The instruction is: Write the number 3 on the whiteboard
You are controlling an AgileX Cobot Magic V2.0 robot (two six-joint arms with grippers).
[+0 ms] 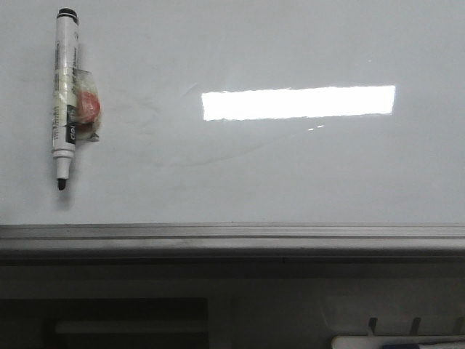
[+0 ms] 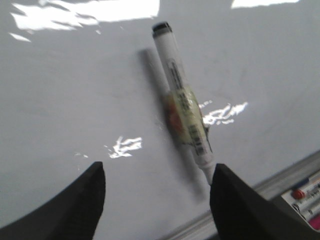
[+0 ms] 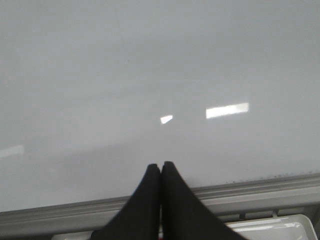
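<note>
Whiteboard: glossy pale grey surface filling the worktop, faint wipe smudges near the middle, a bright rectangular glare right of centre. A grey metal rail runs along the near edge. No drawn figure shows on it in any view; the number 3 is not written.

Marker: white barrel, black cap end toward the far edge, bare black tip toward the near edge. It lies flat on the board by the far left corner, uncapped. A wad of clear tape with a red patch is wrapped around its middle.

Left gripper: fingers wide apart, holding nothing, hovering over the board with the marker's tip end just beside one finger.

Right gripper: fingers pressed together, empty, above the board near the rail at the near edge.

Tray: white, partly seen below the rail at the near right corner.
</note>
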